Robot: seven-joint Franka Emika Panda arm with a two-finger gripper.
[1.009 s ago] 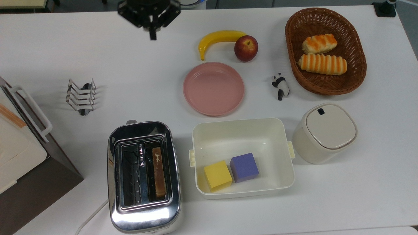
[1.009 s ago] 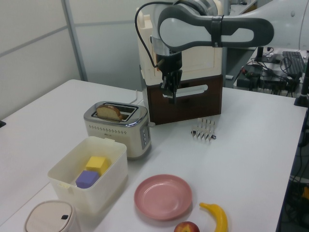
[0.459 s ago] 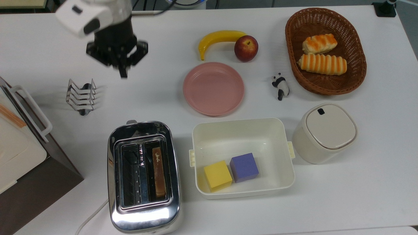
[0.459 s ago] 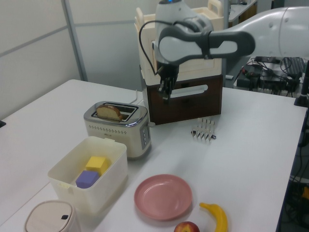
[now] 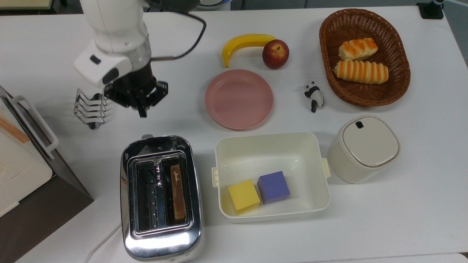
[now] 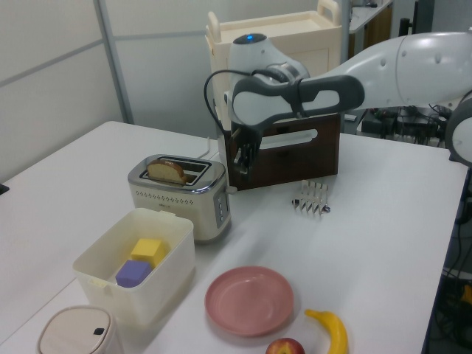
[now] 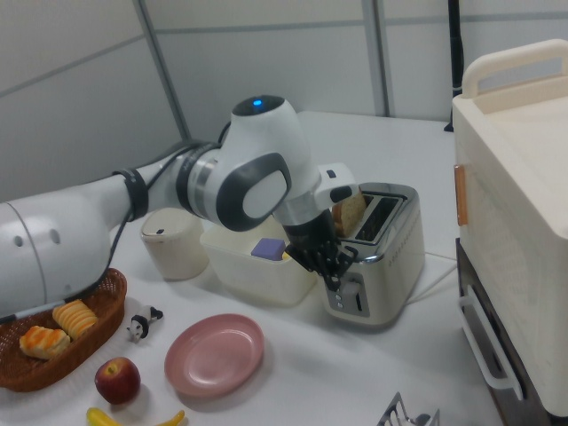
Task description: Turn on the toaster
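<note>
Your fingers (image 5: 142, 111) look pressed together into a single dark tip with nothing between them, pointing down at bare desk (image 5: 55, 51). In the top view that tip hangs between the wire toast rack (image 5: 90, 109), off to the top view's left, and the pink plate (image 5: 239, 99), off to the top view's right. The toaster (image 5: 161, 197) sits below it in the top view, apart from the tip, with its small lever (image 5: 147, 136) on the end nearest your gripper (image 6: 241, 164). In the right view the gripper (image 7: 335, 277) shows just in front of the toaster's control face (image 7: 355, 297); you cannot tell from there whether it touches.

A slice of toast (image 5: 177, 193) stands in the slot on the top view's right, while the other slot is dark. A white cord (image 5: 102, 241) trails off the toaster's far end toward the desk edge.

Just beside the toaster, on the top view's right, is a cream tub (image 5: 318, 171) holding a yellow block (image 5: 243, 196) and a purple block (image 5: 273, 187) side by side. Beyond it stands a lidded cream canister (image 5: 363, 148). Further up the top view lie a banana (image 5: 244, 43) touching an apple (image 5: 275, 53), a panda figure (image 5: 313, 96), and a wicker basket (image 5: 329, 69) with two bread rolls (image 5: 360, 71). A brown-and-cream box appliance (image 5: 25, 175) occupies the top view's left edge.
</note>
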